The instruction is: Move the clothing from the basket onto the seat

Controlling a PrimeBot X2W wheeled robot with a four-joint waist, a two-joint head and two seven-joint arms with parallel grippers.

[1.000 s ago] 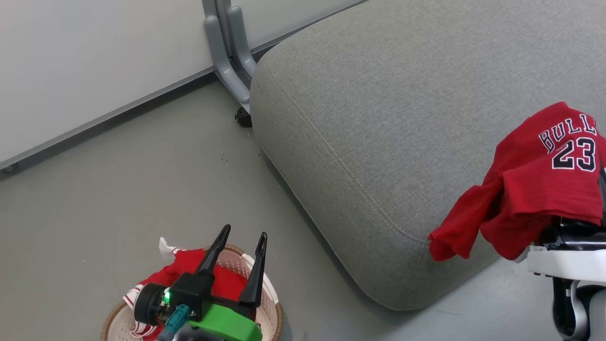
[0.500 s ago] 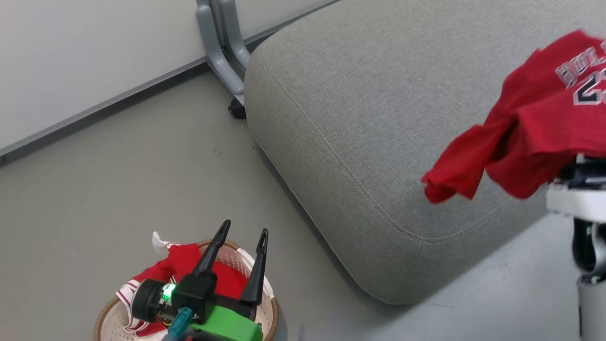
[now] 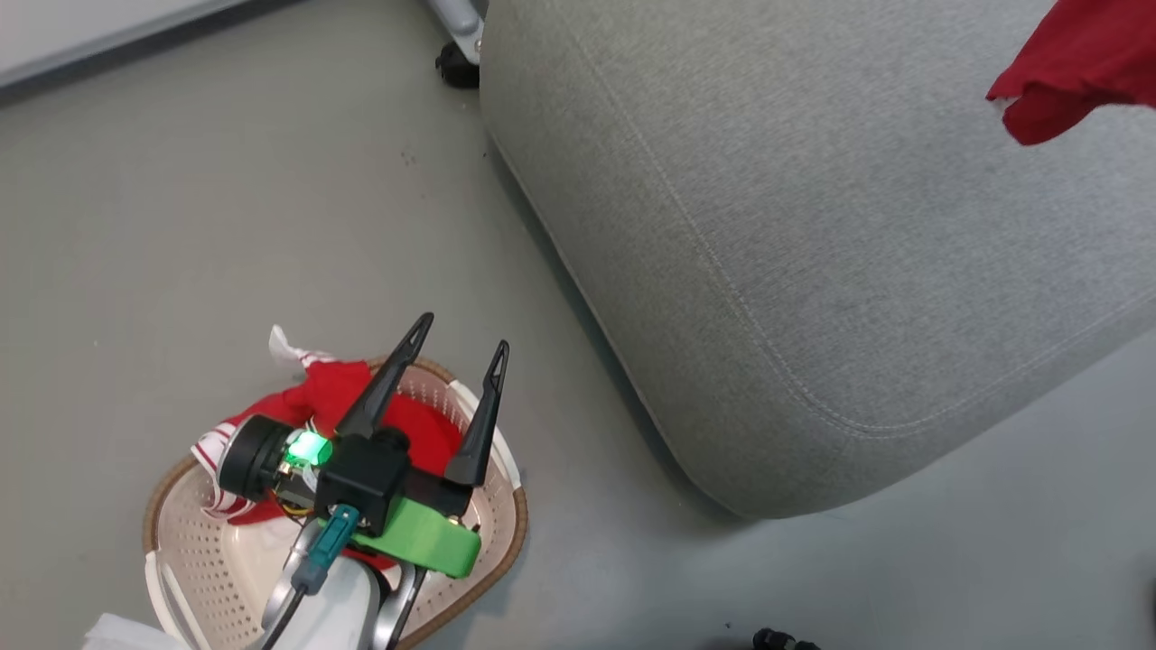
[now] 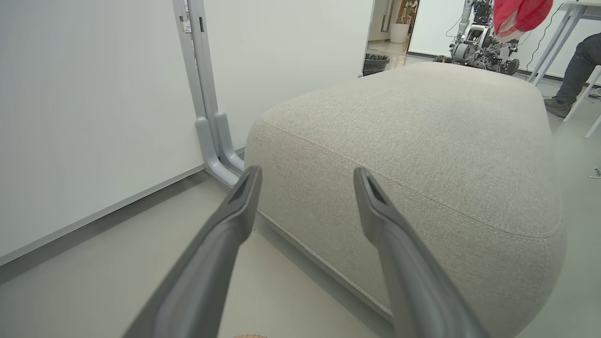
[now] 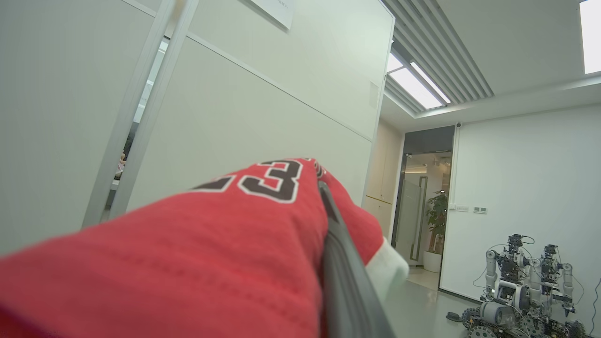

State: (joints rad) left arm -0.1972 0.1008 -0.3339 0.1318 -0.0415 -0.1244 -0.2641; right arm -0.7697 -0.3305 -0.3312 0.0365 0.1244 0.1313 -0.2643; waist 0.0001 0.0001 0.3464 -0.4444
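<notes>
L end effector [image 3: 463,330] agape over perforated basket [image 3: 194,555]; R end effector [image 5: 324,197] tight on soft red jersey [image 5: 211,244].

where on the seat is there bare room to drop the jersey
The seat top is all bare, from the stitched seam back to the partition post; the jersey hangs over its far right. Crowded: the basket, under clothing and the left gripper.

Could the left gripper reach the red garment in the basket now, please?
Probably yes: the open left gripper hangs over the red garment in the basket, nothing between, though its fingers point forward.
</notes>
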